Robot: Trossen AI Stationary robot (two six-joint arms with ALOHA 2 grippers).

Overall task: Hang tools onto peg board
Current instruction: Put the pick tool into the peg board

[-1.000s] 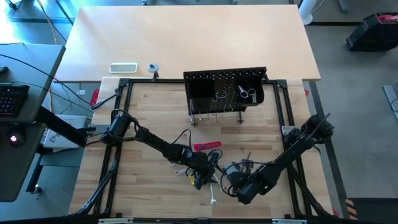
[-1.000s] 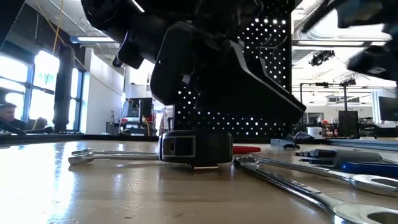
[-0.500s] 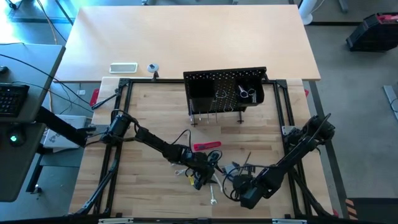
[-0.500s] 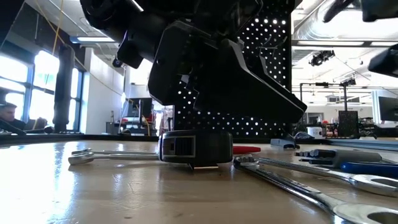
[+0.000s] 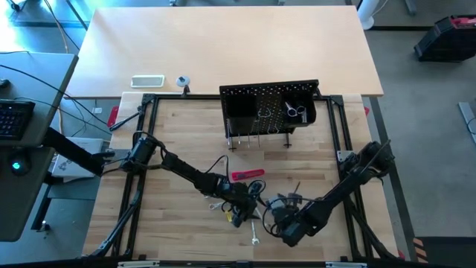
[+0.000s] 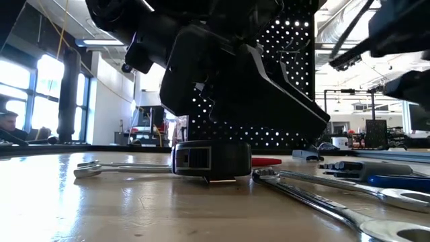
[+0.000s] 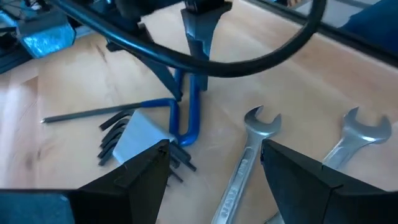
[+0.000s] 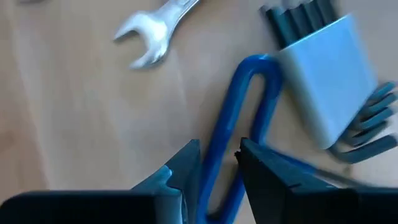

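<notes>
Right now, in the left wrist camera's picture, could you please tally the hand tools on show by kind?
Silver wrenches: 2
Hex-key set on a blue loop: 1
Total: 3

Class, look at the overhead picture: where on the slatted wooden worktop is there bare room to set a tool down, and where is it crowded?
Free: the wood left of the peg board, and the strip between it and the red-handled tool. Crowded: the near middle, where left gripper, right gripper and wrenches cluster.
</notes>
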